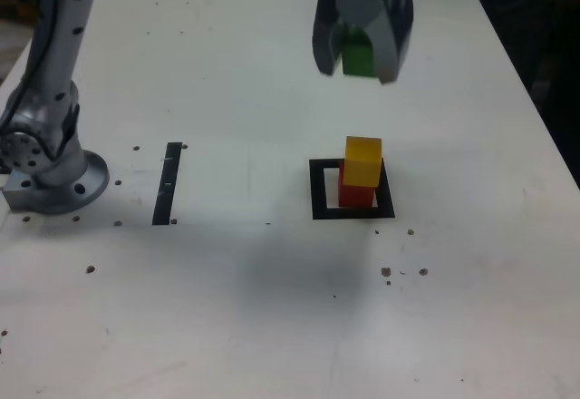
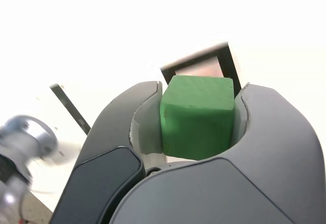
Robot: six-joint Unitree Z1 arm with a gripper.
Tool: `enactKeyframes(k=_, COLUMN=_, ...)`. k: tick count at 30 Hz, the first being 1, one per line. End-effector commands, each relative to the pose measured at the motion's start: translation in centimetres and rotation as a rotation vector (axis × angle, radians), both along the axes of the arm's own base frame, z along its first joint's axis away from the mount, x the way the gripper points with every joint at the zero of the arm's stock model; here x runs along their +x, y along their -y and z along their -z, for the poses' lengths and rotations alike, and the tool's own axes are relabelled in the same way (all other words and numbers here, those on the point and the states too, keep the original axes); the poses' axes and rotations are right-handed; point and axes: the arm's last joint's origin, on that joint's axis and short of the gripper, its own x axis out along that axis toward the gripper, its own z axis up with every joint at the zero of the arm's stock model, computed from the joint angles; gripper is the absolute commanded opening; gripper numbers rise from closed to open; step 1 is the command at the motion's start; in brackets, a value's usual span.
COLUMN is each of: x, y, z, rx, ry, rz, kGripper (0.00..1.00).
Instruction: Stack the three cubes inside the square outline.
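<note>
Only exterior view, yellow cube [image 1: 363, 161] on red cube [image 1: 356, 192]

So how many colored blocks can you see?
3. The green cube is up in the air, gripped in the claw. The yellow cube sits on the red cube, inside the black square outline. None seem hidden.

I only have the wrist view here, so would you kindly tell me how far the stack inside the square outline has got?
Observer: Two are stacked: the yellow cube sits on the red cube inside the square outline.
Operator: Thank you; is the yellow one square on the red?
Observer: Not quite; it overhangs toward the exterior view's right.
Operator: Where is my tool relative to it?
Observer: The tool, holding the green cube, hangs in the air, above the stack in the picture.
</note>
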Motion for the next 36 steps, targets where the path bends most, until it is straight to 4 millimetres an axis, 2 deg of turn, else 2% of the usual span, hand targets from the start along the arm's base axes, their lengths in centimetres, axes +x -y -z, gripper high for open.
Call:
enactKeyframes(k=1, x=-0.4, y=2.4, z=0.3, rx=0.018, ry=0.000, rz=-0.228, kGripper=0.03)
enactKeyframes(k=7, x=-0.3, y=5.2, z=1.1, rx=-0.001, ry=-0.013, rz=-0.326, kGripper=0.03)
enactKeyframes(k=12, x=0.1, y=6.4, z=2.0, rx=0.010, ry=-0.026, rz=-0.343, kGripper=0.03)
enactKeyframes(k=21, x=0.7, y=5.7, z=4.2, rx=0.049, ry=-0.088, rz=-0.372, kGripper=0.03)
enactKeyframes(k=36, x=1.0, y=5.2, z=4.3, rx=0.030, ry=-0.087, rz=-0.368, kGripper=0.04)
